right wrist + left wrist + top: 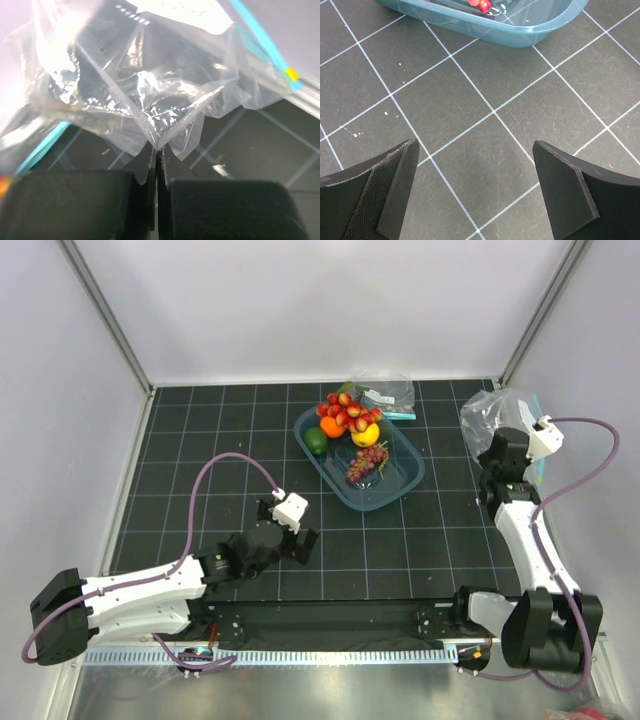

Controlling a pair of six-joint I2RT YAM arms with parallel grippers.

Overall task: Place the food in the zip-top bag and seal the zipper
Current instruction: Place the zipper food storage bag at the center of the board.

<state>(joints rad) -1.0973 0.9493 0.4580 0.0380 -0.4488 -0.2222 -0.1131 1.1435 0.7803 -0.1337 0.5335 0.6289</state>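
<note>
My right gripper (157,155) pinched shut on zip-top bag (150,90) fold, near surface (200,440) right edge; my left gripper (475,190) wide open above grid, teal tub (520,32) rim just ahead.

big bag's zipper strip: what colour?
Teal-blue. The zipper of the zip-top bag shows best in the right wrist view.

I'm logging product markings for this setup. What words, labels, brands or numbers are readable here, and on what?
No text can be read in any view.
zip-top bag: faint grey marks near its top edge, too blurred to read.
tub, toy fruits, smaller bag: no print visible.
</note>
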